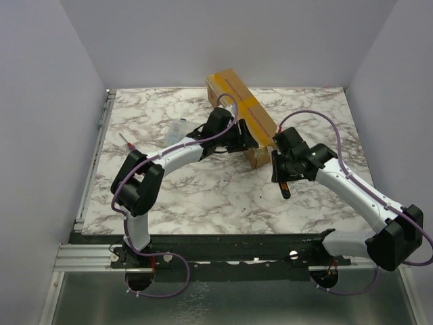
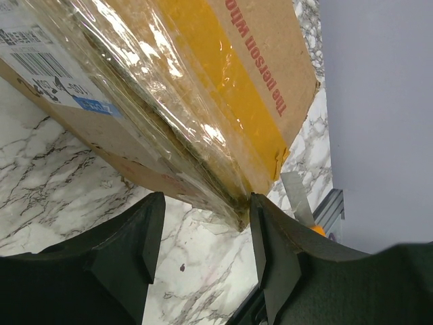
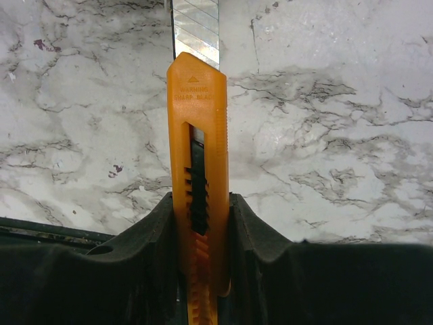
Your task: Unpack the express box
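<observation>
right gripper (image 3: 201, 203) clamped on orange knife (image 3: 196, 108), left gripper (image 2: 206, 200) apart astride express box (image 2: 203, 88) edge, marble table (image 3: 338, 135) beneath

One long brown cardboard express box (image 1: 237, 95), one orange plastic snap-off knife (image 3: 196, 135), one small clear plastic case (image 1: 177, 128).

The long brown cardboard express box (image 1: 237, 98), taped shut in yellow, lies diagonally at upper centre.

White arms (image 1: 183, 154); black joints (image 1: 139, 188); purple cables (image 1: 323, 114)
</observation>
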You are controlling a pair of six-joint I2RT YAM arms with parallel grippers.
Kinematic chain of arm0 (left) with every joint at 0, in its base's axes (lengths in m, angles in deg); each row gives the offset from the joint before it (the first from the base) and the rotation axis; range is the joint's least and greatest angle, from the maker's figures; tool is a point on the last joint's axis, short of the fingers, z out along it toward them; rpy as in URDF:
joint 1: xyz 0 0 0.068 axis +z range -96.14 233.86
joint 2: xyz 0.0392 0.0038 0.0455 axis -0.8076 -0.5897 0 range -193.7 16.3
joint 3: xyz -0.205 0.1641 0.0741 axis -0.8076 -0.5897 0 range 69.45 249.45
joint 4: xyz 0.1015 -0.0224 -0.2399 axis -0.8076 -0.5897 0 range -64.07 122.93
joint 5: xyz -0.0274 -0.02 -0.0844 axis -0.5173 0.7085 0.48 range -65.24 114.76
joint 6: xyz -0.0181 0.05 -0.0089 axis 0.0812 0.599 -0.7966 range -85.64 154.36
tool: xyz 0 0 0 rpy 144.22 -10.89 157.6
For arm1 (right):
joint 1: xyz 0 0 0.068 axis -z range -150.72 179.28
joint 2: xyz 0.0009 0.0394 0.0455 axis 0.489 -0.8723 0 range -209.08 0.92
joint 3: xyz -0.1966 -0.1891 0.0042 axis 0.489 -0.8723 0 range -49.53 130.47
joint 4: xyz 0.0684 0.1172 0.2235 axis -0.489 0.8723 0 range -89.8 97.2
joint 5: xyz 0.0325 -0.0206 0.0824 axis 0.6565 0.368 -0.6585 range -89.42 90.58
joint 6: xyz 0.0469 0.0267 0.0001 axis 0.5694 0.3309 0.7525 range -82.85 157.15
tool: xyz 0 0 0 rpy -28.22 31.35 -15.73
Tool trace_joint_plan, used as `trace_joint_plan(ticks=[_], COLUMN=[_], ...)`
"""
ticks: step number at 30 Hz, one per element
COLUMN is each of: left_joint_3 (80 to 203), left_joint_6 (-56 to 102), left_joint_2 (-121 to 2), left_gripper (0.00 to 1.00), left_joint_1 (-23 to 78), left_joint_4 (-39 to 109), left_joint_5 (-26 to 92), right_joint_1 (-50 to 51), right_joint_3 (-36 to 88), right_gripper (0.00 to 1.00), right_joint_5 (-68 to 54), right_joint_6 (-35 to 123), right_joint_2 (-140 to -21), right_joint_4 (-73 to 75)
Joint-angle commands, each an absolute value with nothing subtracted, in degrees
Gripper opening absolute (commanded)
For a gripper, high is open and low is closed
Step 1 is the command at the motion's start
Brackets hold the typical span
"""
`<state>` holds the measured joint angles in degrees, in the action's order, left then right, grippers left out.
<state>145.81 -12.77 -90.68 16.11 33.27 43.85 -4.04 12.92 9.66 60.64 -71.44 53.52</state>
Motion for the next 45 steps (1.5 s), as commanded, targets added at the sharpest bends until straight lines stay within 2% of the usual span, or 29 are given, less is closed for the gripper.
trace_joint_plan(ticks=[1, 16, 45], left_joint_3=[144.86, 144.98, 145.31], left_joint_6=[-11.35, -11.34, -11.3], left_joint_2=[-91.19, -91.19, -91.77], left_gripper=[0.58, 0.57, 0.54], left_joint_1=[15.59, 15.62, 13.97], left_joint_4=[33.2, 33.19, 34.05], left_joint_5=[44.89, 45.13, 46.78], right_joint_1=[-4.46, -4.47, -5.74], right_joint_3=[11.96, 11.63, 9.7], right_gripper=[0.01, 0.0, 0.0], right_joint_5=[7.19, 8.04, 2.05], right_joint_6=[59.82, 58.34, 52.79], right_joint_2=[-70.66, -69.97, -70.66], right_joint_4=[53.5, 53.58, 49.27])
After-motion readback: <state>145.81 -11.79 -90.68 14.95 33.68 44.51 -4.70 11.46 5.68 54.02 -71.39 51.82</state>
